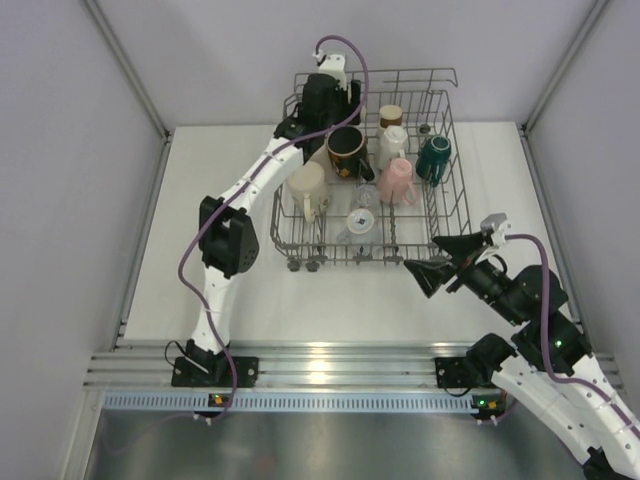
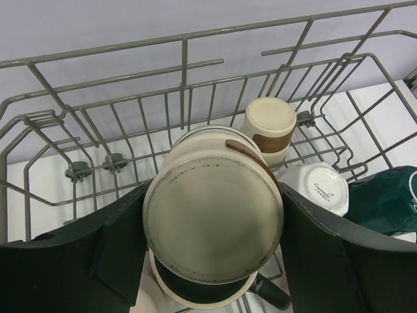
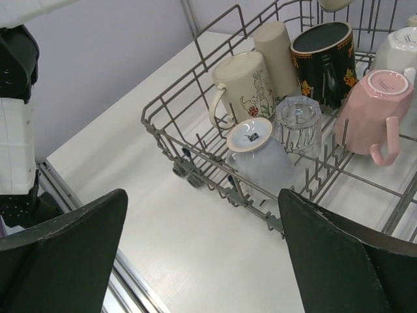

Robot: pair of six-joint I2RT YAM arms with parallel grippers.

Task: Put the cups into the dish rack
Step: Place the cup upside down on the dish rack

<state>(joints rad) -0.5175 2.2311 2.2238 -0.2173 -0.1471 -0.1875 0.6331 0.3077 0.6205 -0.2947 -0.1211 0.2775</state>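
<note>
White table (image 1: 200,250) carries the large grey wire dish rack (image 1: 450,205), already filled with mixed mugs; none lie outside it. Left tool (image 2: 214,215) is clamped on a cream ceramic cup with brown trim (image 2: 195,248) over the rack's far-left corner, so apparently only its release remains. Right tool (image 3: 202,202) hangs wide apart, empty.

You have the grey wire dish rack (image 1: 410,230) standing on its wheels. Inside, the pink cup (image 3: 371,107) and white cup (image 3: 257,153) rest base-up on tines; the black mug (image 3: 322,59) sits mouth-up.

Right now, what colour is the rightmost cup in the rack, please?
Dark green cup; top view best.
</note>
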